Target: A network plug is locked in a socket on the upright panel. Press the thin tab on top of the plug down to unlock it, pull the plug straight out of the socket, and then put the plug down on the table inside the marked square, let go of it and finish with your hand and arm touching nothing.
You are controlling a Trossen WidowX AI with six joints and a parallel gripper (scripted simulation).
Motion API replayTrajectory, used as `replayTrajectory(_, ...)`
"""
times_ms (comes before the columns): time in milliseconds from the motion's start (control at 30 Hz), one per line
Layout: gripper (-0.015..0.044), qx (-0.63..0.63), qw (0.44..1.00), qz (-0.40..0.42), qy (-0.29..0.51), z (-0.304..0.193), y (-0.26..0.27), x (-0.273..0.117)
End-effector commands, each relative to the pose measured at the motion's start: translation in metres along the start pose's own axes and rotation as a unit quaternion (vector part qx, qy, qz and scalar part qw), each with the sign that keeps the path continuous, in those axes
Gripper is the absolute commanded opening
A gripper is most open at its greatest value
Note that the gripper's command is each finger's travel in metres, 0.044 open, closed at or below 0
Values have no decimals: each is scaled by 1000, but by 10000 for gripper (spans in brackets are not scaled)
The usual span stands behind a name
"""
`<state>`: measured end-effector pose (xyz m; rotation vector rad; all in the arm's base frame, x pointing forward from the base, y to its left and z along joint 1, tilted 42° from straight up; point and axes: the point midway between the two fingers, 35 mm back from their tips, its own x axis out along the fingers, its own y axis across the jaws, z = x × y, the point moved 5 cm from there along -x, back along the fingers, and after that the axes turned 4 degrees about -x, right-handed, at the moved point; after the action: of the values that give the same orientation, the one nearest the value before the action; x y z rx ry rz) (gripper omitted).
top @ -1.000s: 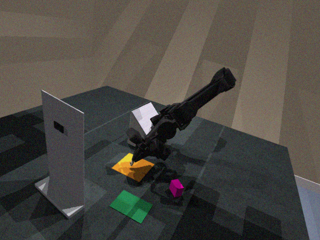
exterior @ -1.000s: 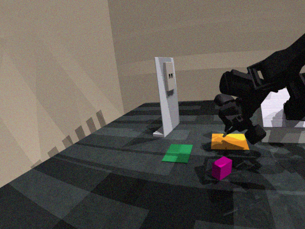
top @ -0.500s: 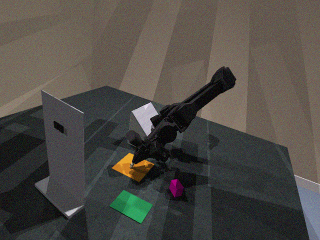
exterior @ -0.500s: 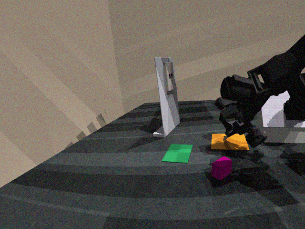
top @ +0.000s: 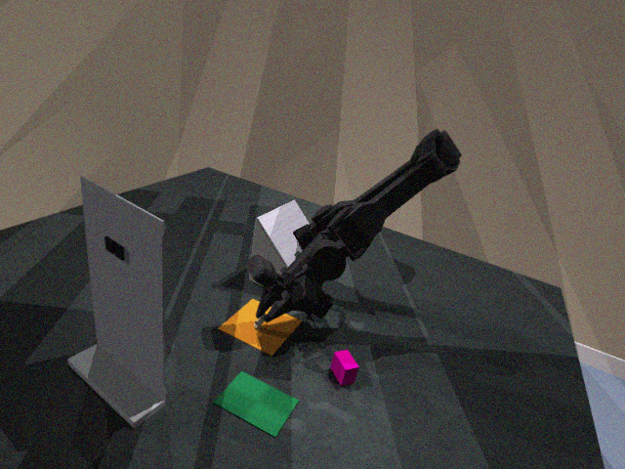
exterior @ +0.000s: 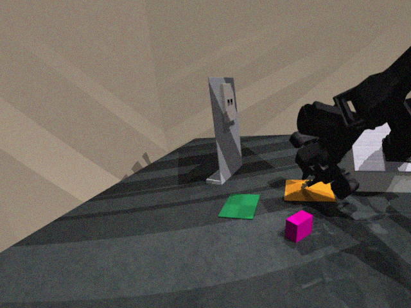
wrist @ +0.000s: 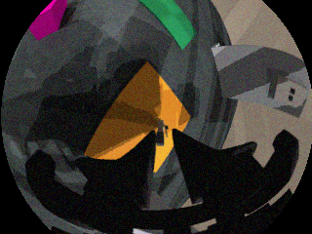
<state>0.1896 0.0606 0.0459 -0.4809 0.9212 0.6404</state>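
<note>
The tool (top: 262, 319) hangs low over the orange square (top: 247, 330), jaws slightly apart, the small plug (wrist: 160, 132) between them, unclamped.

Small plug (wrist: 160, 132) rests on orange square (wrist: 133, 117).

From my wrist camera I see the orange square (wrist: 133, 120) on the dark table (wrist: 97, 46), right in the middle of the picture. My two black fingers reach out from the bottom, a little way apart, and a tiny gray plug (wrist: 160, 132) sits between their tips, down on the near part of the square; I cannot tell if the fingers touch it. Far off there is a green patch (wrist: 168, 18) at the top, a pink block (wrist: 50, 16) at the top left, and the gray panel (wrist: 260, 72) on the right.
</note>
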Motion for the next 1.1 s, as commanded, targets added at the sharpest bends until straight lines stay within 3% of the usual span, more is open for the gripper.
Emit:
replayTrajectory(0, 156, -1, 1000, 0, 0, 0, 0, 0)
replayTrajectory(1067, 156, 0, 1000, 0, 2, -2, -1, -20)
